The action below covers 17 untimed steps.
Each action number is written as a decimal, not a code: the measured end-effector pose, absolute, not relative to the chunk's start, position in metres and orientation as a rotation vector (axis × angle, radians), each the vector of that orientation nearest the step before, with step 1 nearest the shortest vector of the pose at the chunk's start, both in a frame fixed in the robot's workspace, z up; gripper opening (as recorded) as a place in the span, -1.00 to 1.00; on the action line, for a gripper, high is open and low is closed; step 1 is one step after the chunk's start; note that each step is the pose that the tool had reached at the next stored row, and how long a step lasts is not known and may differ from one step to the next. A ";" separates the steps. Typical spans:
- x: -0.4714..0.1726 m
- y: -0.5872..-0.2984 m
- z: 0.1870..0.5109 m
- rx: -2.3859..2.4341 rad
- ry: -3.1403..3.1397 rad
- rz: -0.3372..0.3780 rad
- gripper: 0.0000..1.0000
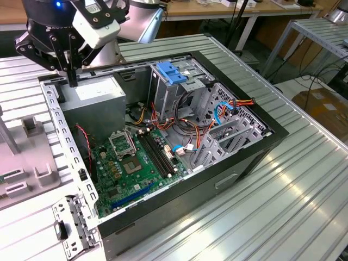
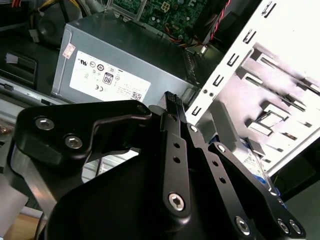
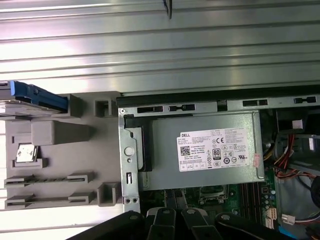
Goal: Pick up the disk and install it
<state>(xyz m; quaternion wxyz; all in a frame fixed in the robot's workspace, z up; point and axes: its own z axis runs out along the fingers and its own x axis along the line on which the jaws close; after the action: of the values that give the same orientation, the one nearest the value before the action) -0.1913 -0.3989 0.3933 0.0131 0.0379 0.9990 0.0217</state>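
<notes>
Jaws closed near one grey box (image 1: 92, 103), one disk (image 3: 39, 99) well apart

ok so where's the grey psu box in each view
Exterior view: box in the case's corner toward the exterior view's left, beneath the gripper.
Second wrist view: box just beyond the gripper's tip, sticker facing the camera.
First wrist view: box inside the case's corner, sticker showing, beside the grey holder outside the case.
Shared landmark: the green board bordering the box in all three.
</notes>
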 end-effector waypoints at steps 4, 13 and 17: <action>-0.195 -0.399 0.393 0.118 3.112 0.068 -0.79; -0.203 -0.399 0.393 0.118 3.113 0.068 -0.79; -0.207 -0.399 0.393 0.118 3.112 0.068 -0.79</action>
<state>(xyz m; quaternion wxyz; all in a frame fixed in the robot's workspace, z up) -0.2065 -0.3989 0.3933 0.0131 0.0379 0.9990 0.0217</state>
